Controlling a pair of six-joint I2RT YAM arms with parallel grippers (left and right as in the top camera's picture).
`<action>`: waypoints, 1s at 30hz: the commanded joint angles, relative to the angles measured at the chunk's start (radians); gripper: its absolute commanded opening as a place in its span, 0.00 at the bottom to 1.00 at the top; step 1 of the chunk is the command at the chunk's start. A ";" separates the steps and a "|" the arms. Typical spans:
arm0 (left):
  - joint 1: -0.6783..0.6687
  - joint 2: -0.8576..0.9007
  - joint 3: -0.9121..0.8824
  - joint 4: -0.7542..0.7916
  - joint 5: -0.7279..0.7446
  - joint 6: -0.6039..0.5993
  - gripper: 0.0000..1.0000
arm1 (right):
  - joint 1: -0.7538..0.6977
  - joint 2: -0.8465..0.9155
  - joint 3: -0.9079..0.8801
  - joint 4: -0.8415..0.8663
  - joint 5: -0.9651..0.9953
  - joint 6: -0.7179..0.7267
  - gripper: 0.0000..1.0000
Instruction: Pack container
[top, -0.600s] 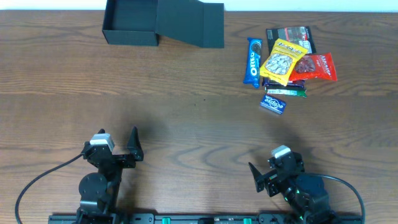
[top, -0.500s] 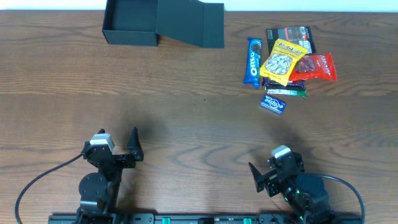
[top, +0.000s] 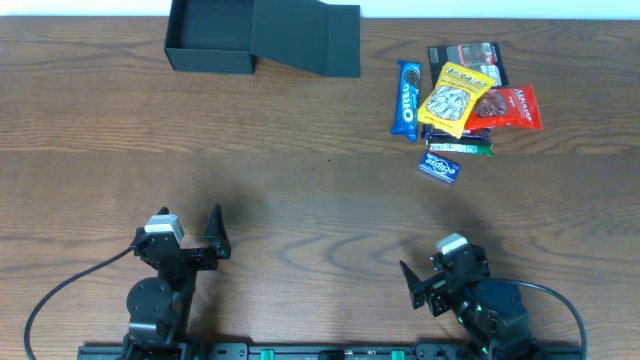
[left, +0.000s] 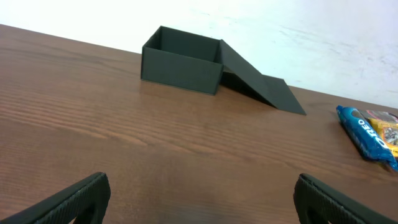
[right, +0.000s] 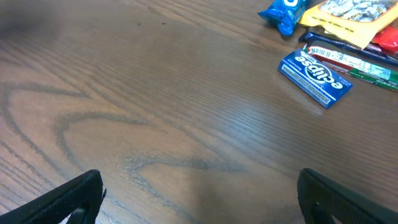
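Note:
The black container (top: 208, 50) stands open at the far left of the table, its flap lid (top: 305, 38) sloping down to the right; it also shows in the left wrist view (left: 180, 62). A pile of snack packets lies at the far right: a blue Oreo pack (top: 407, 99), a yellow seed bag (top: 455, 98), a red bag (top: 510, 108) and a small blue gum pack (top: 438, 167), which also shows in the right wrist view (right: 315, 78). My left gripper (top: 190, 238) and right gripper (top: 432, 275) are open and empty near the front edge, far from everything.
A dark packet (top: 465, 55) and a green-edged bar (top: 460, 145) lie in the snack pile. The wooden table (top: 320, 200) spans the view, with a white wall behind it.

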 joint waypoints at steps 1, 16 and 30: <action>0.003 -0.006 -0.032 -0.011 -0.018 0.021 0.95 | 0.002 -0.011 -0.008 0.003 0.006 -0.011 0.99; 0.003 -0.006 -0.032 -0.011 -0.018 0.021 0.95 | 0.002 -0.011 -0.008 0.003 0.006 -0.011 0.99; 0.002 -0.006 -0.032 -0.008 0.022 -0.025 0.95 | 0.002 -0.011 -0.008 0.003 0.006 -0.011 0.99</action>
